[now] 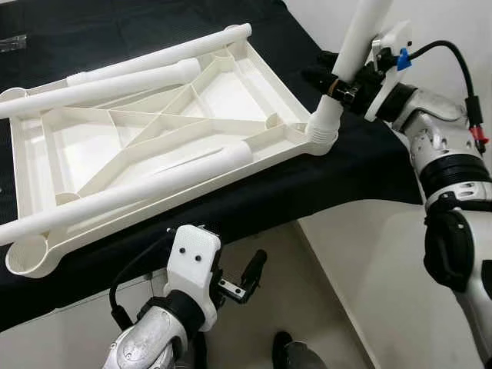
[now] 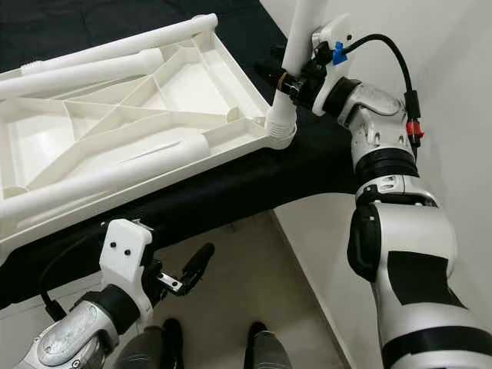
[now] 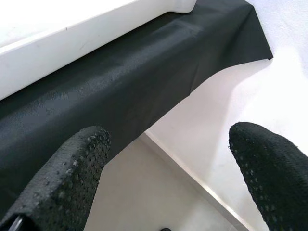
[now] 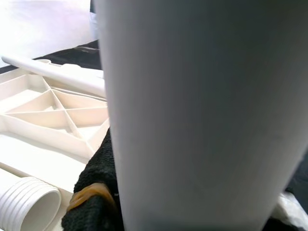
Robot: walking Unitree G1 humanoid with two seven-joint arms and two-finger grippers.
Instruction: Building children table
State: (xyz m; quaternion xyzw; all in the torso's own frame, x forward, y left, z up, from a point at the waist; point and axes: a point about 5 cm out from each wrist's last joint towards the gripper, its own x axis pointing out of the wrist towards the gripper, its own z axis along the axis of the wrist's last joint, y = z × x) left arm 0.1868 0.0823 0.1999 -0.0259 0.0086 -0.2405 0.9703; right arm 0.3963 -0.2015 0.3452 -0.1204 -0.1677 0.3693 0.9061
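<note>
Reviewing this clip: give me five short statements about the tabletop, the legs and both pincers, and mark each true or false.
1. The white tabletop lies upside down on the black cloth. True.
2. The right pincer is shut on a white leg standing in the tabletop's corner socket. True.
3. The left pincer grips a loose leg. False: it is open and holds nothing, below the table's edge.
4. All the legs are fitted upright. False: three loose legs lie across the tabletop.
5. The cloth is red. False: it is black.
</note>
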